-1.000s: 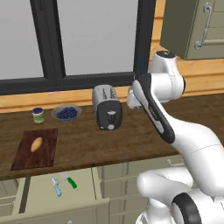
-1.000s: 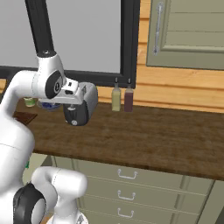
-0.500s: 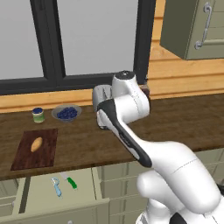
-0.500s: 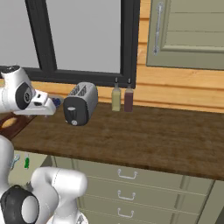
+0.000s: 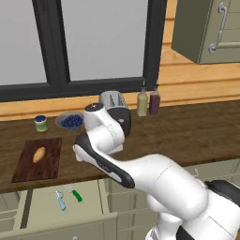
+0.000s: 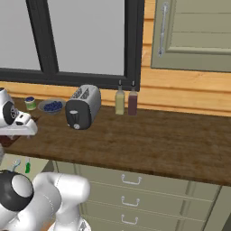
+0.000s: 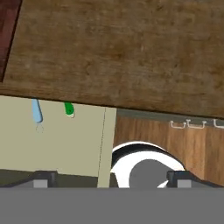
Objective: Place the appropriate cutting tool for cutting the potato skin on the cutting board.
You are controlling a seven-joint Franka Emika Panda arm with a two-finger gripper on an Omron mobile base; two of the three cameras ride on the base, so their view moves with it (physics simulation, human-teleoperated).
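The light-blue peeler (image 5: 61,200) lies in the open drawer (image 5: 42,211) below the counter, beside a green-handled knife (image 5: 75,193). On the dark reddish cutting board (image 5: 28,171) at the counter's left rests the small tan potato (image 5: 39,154). My hand (image 5: 80,151) hangs over the counter's front part, just right of the board. In the hand view my gripper (image 7: 111,180) is open and holds nothing, its fingertips (image 7: 41,179) set wide apart. That view looks down on the peeler (image 7: 37,111) and the knife (image 7: 68,109), with a board corner (image 7: 6,30) at the upper left.
A toaster (image 5: 115,101) stands behind my arm, with a bowl of blueberries (image 5: 70,122) and a small jar (image 5: 41,123) to its left. Two bottles (image 5: 147,101) stand by the window sill. Closed drawers (image 6: 131,180) run under the counter on the right.
My arm has swung left and down from in front of the toaster to the counter's front edge beside the board. The peeler, knife, potato and board have not moved.
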